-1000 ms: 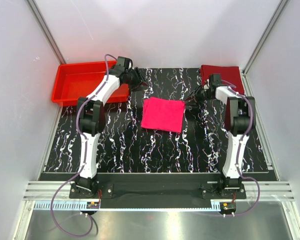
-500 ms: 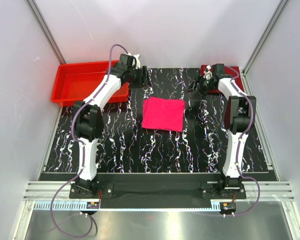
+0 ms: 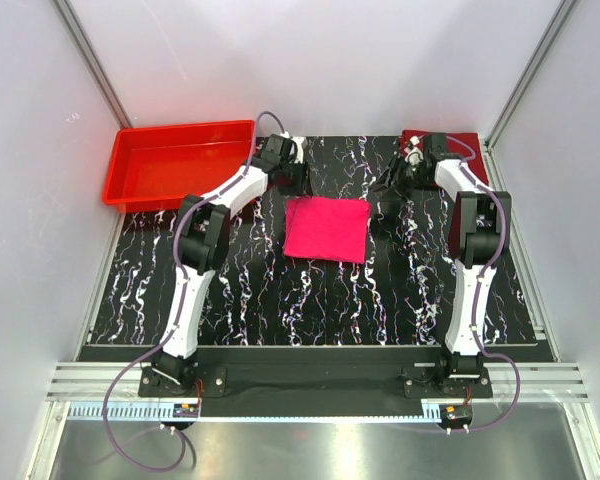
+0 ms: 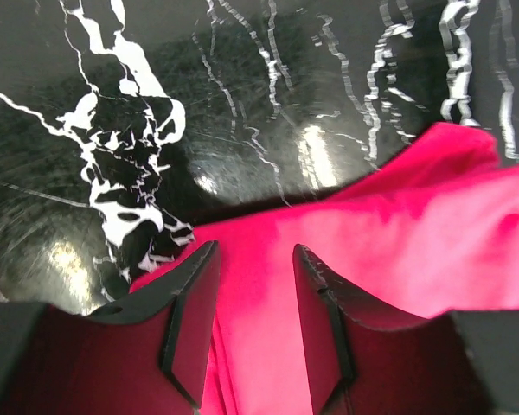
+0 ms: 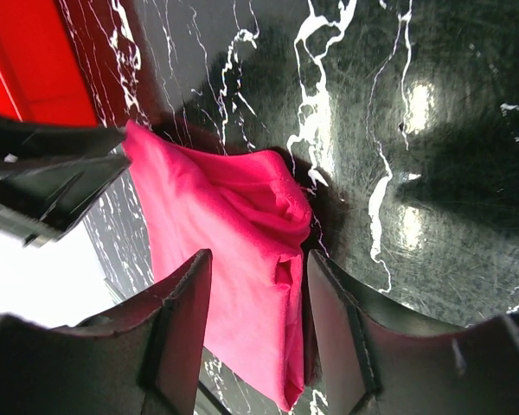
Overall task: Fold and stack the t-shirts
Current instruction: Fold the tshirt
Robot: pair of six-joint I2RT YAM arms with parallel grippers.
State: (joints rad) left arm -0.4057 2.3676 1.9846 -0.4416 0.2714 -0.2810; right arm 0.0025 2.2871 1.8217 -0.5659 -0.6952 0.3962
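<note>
At the middle of the black marbled counter point(image 3: 280, 290) lies the magenta-pink t-shirt point(image 3: 325, 228), folded into a neat, flat square. Both arms reach to its far edge. The left pincer point(image 3: 296, 183) hangs over the far-left corner and the right pincer point(image 3: 388, 190) over the far-right one. This looks like a matched pair of holds, so the bundle can be lifted level without coming unfolded.

In the left wrist view the fingers point(image 4: 193, 311) stand spread, and the cloth's edge shows flat through the gap between them; nothing is pinched. The right wrist view shows the same. That pincer is spread too, straddling a slightly bunched corner where the layers show at the edge. I judge the fold done and the step in hand to be grasping for the stack.

The maroon t-shirt point(image 3: 468, 140) sits at the far right corner of the counter, partly hidden under the right arm, well apart from the pink one. That arm lies across the likely path to it — it may have to clear away as the shirt travels. The red tray point(image 3: 170, 165) sits off to the far left, beside the left arm and out of the way. The loose layers at the right corner could slip if only the top one is caught.
</note>
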